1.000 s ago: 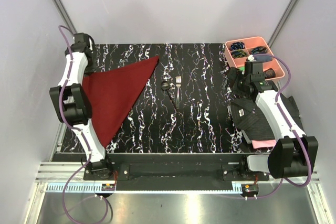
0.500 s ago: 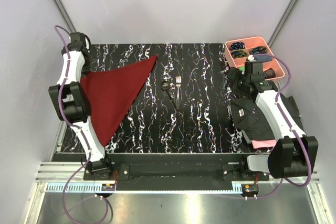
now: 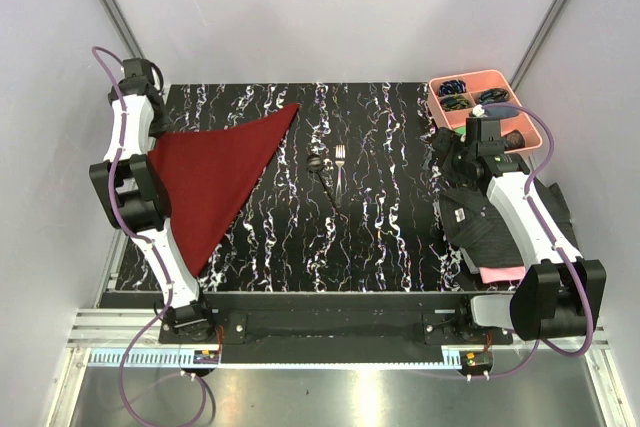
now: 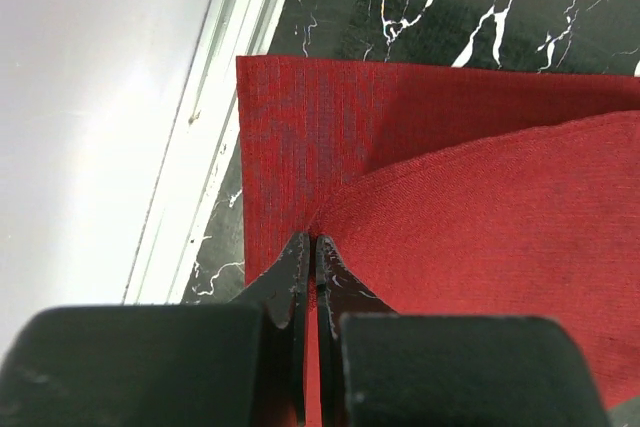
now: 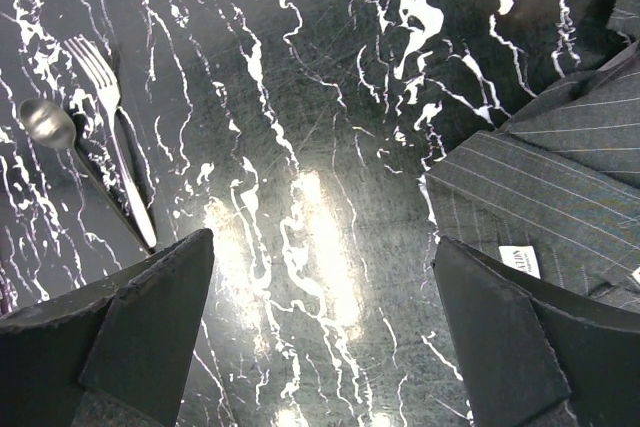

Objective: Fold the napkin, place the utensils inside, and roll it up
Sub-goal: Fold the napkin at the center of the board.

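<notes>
The maroon napkin lies folded as a triangle on the left of the table, with one tip pointing toward the back centre. My left gripper is at the napkin's far-left corner and is shut on a raised fold of the cloth. In the left wrist view the napkin has two layers. The silver fork and the dark-bowled spoon lie side by side at the table's centre, also in the right wrist view (fork, spoon). My right gripper hovers open and empty to the right of the utensils.
A dark striped shirt lies on a pink cloth at the right, under the right arm; the shirt also shows in the right wrist view. A pink tray of small items stands at the back right. The table's left rail is close to the napkin.
My left gripper has moved left and toward the back, pulling the napkin's corner and the whole cloth slightly toward the left edge. The right arm and the utensils have not moved.
</notes>
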Controlling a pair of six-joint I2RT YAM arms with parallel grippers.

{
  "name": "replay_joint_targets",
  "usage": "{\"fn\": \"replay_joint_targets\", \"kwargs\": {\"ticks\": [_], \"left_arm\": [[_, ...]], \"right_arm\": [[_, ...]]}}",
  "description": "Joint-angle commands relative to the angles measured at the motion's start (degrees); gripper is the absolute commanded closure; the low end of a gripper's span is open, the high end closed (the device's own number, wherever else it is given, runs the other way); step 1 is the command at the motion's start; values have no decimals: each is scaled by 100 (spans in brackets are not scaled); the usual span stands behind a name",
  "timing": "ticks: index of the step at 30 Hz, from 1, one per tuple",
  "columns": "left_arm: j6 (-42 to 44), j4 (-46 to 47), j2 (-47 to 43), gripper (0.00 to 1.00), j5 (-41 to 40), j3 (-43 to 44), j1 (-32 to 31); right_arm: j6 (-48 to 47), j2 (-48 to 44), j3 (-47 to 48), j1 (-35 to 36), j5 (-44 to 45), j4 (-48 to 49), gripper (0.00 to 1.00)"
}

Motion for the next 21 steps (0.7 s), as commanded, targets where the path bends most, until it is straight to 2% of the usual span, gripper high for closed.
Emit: {"fn": "replay_joint_targets", "kwargs": {"ticks": [1,7,10,11,12,15,17,21], "left_arm": [[-29,124,66,100,224,288,84],[-73,54,153,98,268,429,136],[-143,36,180,71,268,508,154],[-161,36,180,59,259,525,145],[-187,36,189,41,268,534,163],[-257,36,136,20,355,543,145],[-319,54,75,16,390,508,145],[-381,89,-232,14,575,385,101]], "right_arm": [[73,-45,-2,-36,-134,27,0],[73,-45,-28,-28,-169,27,0],[82,-71,-63,-28,-178,27,0],[90,-89,-72,-28,-187,27,0],[82,-98,-81,-28,-187,27,0],[90,-107,-98,-28,-195,27,0],[73,-89,-81,-36,-239,27,0],[29,16,-37,-28,-441,36,0]]}}
